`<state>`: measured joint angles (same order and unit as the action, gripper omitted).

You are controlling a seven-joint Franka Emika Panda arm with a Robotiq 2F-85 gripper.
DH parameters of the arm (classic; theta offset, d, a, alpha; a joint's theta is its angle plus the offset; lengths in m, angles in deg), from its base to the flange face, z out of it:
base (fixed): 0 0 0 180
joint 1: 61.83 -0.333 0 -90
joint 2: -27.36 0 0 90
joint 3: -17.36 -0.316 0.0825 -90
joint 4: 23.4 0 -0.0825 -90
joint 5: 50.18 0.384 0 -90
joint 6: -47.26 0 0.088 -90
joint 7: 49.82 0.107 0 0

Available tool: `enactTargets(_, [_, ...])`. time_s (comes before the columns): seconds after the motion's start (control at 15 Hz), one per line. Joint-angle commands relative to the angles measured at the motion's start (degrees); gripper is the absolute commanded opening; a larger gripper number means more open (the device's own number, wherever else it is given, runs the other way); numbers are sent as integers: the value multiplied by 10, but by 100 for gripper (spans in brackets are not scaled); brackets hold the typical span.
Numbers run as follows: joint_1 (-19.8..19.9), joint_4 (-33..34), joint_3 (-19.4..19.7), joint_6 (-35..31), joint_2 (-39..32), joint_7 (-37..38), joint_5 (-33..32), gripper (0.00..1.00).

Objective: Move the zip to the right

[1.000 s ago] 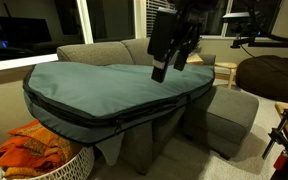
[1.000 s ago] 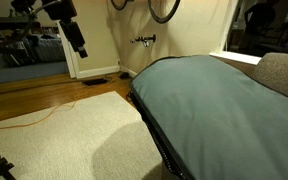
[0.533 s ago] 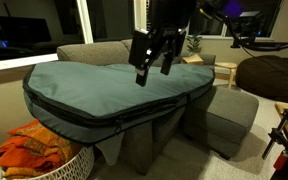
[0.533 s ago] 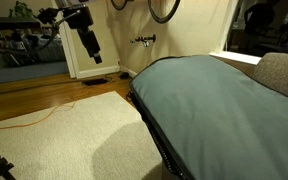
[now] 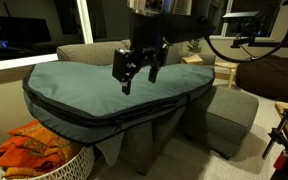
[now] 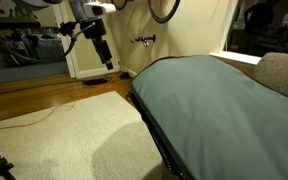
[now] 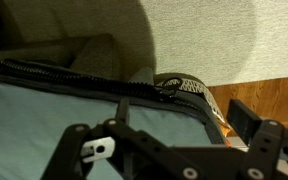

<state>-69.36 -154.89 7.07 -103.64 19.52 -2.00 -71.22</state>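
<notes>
A big teal-grey bag point(image 5: 114, 80) lies over a grey sofa, and its panel point(image 6: 224, 100) fills the right of an exterior view. A black zipper band point(image 5: 84, 117) edges it. In the wrist view the band point(image 7: 54, 75) runs left to right, and the zip point(image 7: 169, 86), a small dark slider with a pull tab, sits on it near the bag's corner. My gripper point(image 5: 136, 78) hangs open above the bag's middle, touching nothing. In the wrist view the gripper point(image 7: 159, 150) is well short of the zip, with one fingertip point(image 7: 246, 115) showing at the lower left-centre and one at the right.
A white basket with orange cloth point(image 5: 34, 150) stands under the bag's front corner. A grey ottoman point(image 5: 229, 115) sits beside the sofa point(image 5: 94, 52). A pale rug point(image 6: 64, 130) and wood floor point(image 6: 24, 95) lie beside the bag. A camera stand point(image 5: 249, 25) is behind.
The gripper has moved left and lower, from over the bag's far side to above its middle. Its jaws stayed open. The bag has not moved.
</notes>
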Motion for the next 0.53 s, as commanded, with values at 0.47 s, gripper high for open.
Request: enactTargets(0.47, [-75,34,66,-9,-64,72,-20,100])
